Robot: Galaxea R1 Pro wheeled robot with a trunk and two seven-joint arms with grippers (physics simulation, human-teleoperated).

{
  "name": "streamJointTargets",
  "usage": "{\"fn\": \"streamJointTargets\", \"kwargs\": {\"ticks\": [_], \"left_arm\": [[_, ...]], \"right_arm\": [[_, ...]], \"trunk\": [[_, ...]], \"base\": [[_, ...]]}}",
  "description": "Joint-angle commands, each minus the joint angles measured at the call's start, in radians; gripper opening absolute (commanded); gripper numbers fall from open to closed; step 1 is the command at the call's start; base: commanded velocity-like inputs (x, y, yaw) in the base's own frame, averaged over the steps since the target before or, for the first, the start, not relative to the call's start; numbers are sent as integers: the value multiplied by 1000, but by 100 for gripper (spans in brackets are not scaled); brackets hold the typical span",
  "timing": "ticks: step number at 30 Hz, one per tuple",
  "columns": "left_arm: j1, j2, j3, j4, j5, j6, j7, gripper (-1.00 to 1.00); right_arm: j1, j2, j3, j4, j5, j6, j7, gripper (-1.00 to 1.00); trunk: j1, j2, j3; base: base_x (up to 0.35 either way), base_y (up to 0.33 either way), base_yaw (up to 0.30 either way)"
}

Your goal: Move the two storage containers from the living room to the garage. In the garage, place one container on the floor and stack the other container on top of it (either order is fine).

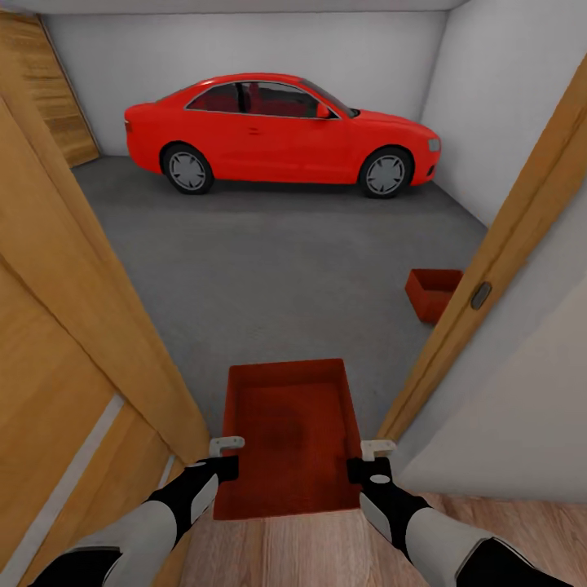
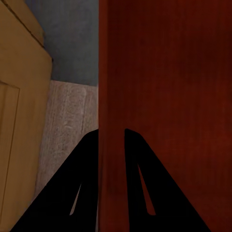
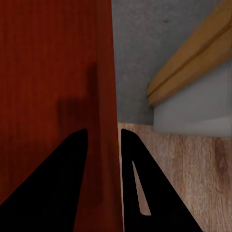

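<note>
1. At the doorway into the garage, a storage container point(image 1: 289, 436) is held between both arms, straddling the line where the near wood-plank flooring point(image 1: 326, 554) meets the grey concrete floor point(image 1: 269, 269).
2. The left gripper point(image 1: 226, 456) has its fingers point(image 2: 82, 183) closed down onto the container's left wall; the wall fills the narrow gap between them.
3. The right gripper point(image 1: 373, 459) likewise pinches the right wall, with one of its fingers point(image 3: 145, 188) outside the wall and the other inside it.
4. A second storage container point(image 1: 432, 293) sits on the concrete floor, farther in and to the right, partly hidden behind the right door frame point(image 1: 497, 253).
5. A wooden door point(image 1: 65, 326) stands open on the left.
6. A red car point(image 1: 277, 134) is parked along the far white wall point(image 1: 244, 49), well apart from both containers.
</note>
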Motion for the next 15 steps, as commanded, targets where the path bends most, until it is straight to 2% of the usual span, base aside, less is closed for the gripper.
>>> {"fn": "streamJointTargets", "kwargs": {"ticks": [1, 5, 15], "left_arm": [[1, 0, -58, 0, 23, 6, 7, -100], [1, -1, -58, 0, 23, 6, 7, -100], [1, -1, -59, 0, 23, 7, 7, -100]], "right_arm": [[-2, -11, -36, -2, -3, -3, -1, -100], [-2, -11, -37, -2, -3, -3, -1, -100], [-2, -11, -36, -2, -4, 3, -1, -100]], "trunk": [[1, 0, -1], [1, 0, -1], [1, 0, -1]], "base": [[315, 0, 0], [196, 0, 0], [15, 0, 0]]}}
